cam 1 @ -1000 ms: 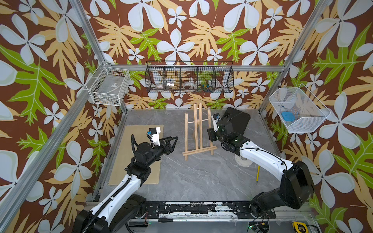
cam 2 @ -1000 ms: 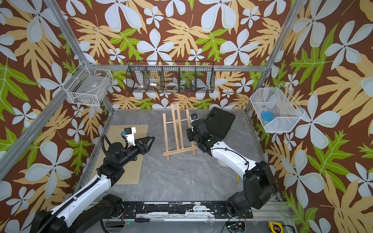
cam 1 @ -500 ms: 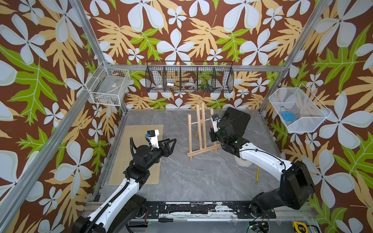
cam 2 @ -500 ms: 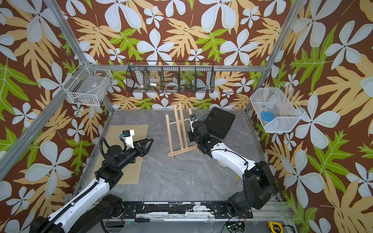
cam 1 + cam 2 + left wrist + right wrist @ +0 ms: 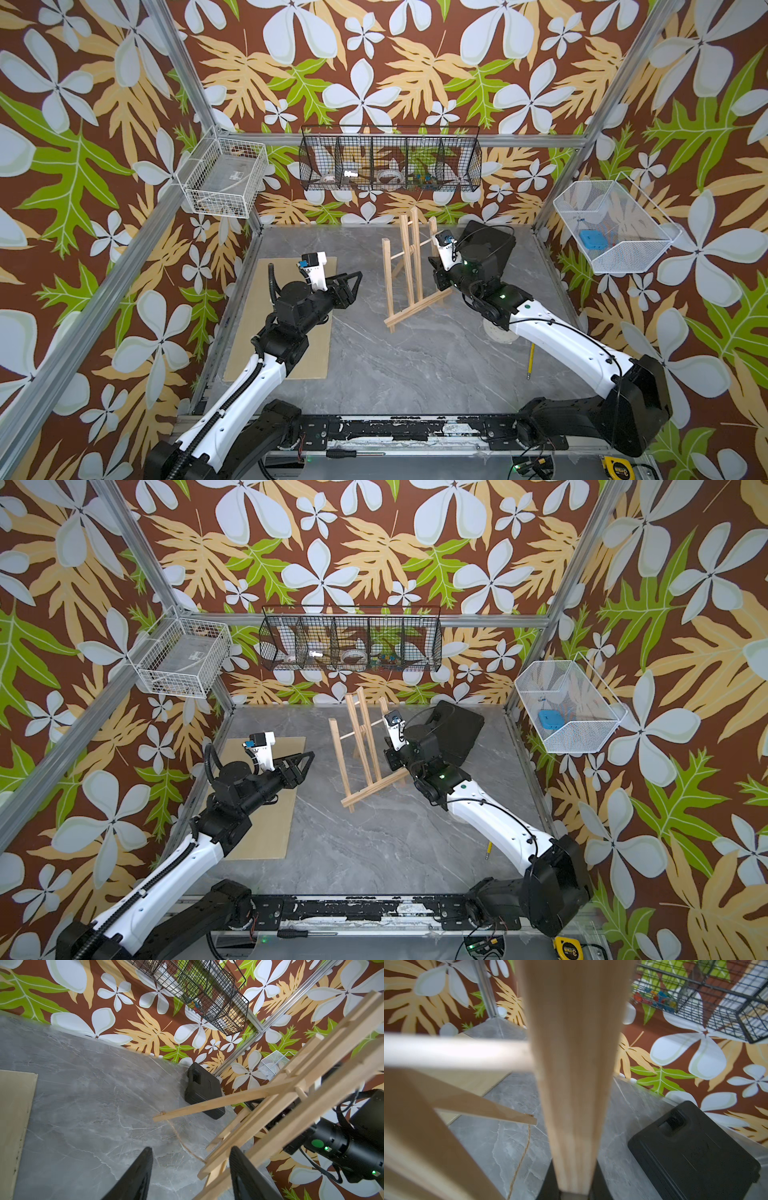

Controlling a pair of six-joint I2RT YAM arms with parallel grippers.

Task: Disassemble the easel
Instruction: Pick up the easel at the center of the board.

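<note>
Saw, at the left of the grey marbled tabletop (image 5: 415,374), a large flat pale plywood board (image 5: 243,299) lying beneath the left arm. Found the left gripper (image 5: 355,279) held just past the board's right edge, with black fingers spread and nothing between them. Noted the small light-wood tripod easel (image 5: 410,266) of thin slats at mid-table toward the back wall, between the two grippers, leaning askew with a slanted ledge bar. Traced a thin brown twine (image 5: 179,1139) from the rear leg's end to the front frame. Found the right gripper (image 5: 574,1185) pinched onto the easel's right outer leg. Spotted a black plastic case (image 5: 494,245) flat on the table behind that arm, and a yellow pencil (image 5: 530,360) farther right.
</note>
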